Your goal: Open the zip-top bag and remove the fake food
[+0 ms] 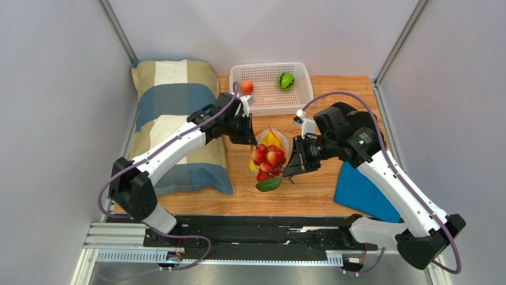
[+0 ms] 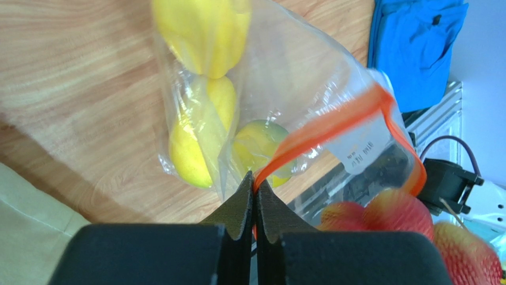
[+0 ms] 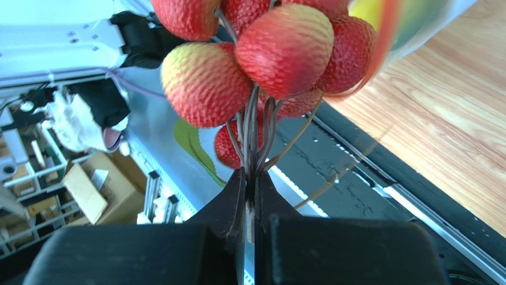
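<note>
Top view first: the left gripper is pinched shut on the edge of the zip-top bag, which sits mid-table, just in front of the white basket. The right gripper is clamped on the stems of the red berry bunch, right at the bag, with a green leaf poking out below. A yellow pepper shows through the plastic. The peach and the green ball are lying in the basket. There's a pillow off to the left and a blue cloth on the right.

Left wrist cam: the left gripper has its jaws tight together on the orange zip strip at the bag's mouth. Inside are yellow peppers and a greenish-yellow piece. The red berry bunch sits just beside the mouth and looks to be outside it. The blue cloth is in the top corner.

Right wrist cam: the right gripper is closed on the thin stems, with the red berry bunch fanning out above the fingertips. A blurry bit of the zip-top bag is top right, over the table.
</note>
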`<move>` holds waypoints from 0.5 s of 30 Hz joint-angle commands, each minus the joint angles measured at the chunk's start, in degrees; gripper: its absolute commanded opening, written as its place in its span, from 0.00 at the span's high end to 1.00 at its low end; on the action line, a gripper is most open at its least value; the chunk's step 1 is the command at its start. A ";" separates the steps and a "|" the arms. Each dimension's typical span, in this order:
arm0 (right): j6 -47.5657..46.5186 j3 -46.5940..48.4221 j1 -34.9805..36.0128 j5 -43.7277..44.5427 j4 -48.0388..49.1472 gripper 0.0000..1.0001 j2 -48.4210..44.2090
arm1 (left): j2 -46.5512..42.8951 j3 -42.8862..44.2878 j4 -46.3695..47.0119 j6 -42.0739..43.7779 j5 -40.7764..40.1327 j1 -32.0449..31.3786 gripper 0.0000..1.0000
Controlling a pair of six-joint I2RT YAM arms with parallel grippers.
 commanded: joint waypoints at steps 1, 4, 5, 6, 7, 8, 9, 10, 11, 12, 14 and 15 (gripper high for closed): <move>0.72 6.02 0.09 -4.48 3.12 1.00 -0.48 | 1.42 4.04 -0.24 1.14 1.06 0.08 1.00; 3.62 12.69 -0.44 -3.26 8.67 1.00 3.20 | 1.16 3.08 0.64 0.70 2.30 -0.01 1.00; 4.15 14.88 -0.79 -2.47 9.90 1.00 4.43 | 0.90 2.64 0.99 0.70 2.30 -0.01 1.00; 4.50 19.00 -1.23 -1.16 11.48 1.00 7.32 | 0.64 2.20 1.25 0.70 2.39 -0.01 1.00; 4.68 21.73 -1.49 2.07 11.67 1.00 8.83 | 0.20 1.59 1.17 0.88 2.30 -0.01 1.00; 4.85 24.20 -2.11 4.72 11.32 1.00 10.32 | 0.02 1.41 0.56 1.49 2.13 -0.01 1.00; 5.12 28.83 -2.55 9.88 10.71 1.00 13.38 | 0.02 1.23 0.03 2.02 2.04 -0.01 1.00; 5.90 30.62 -3.07 11.06 10.70 1.00 14.80 | 0.02 1.40 -0.58 2.46 0.91 -0.01 1.00; 6.08 32.47 -4.82 11.77 10.88 1.00 16.64 | 0.02 1.40 -1.98 3.24 0.46 0.08 1.00; 6.08 34.40 -5.53 12.73 11.49 1.00 18.23 | -0.24 1.40 -2.35 3.51 0.20 0.26 1.00; 5.21 37.66 -7.98 15.72 12.72 1.00 23.06 | -0.86 0.70 -2.17 3.78 0.02 0.43 1.00; 4.94 38.28 -8.87 16.34 14.81 1.00 24.56 | -1.12 0.44 -2.00 3.78 0.19 0.52 1.00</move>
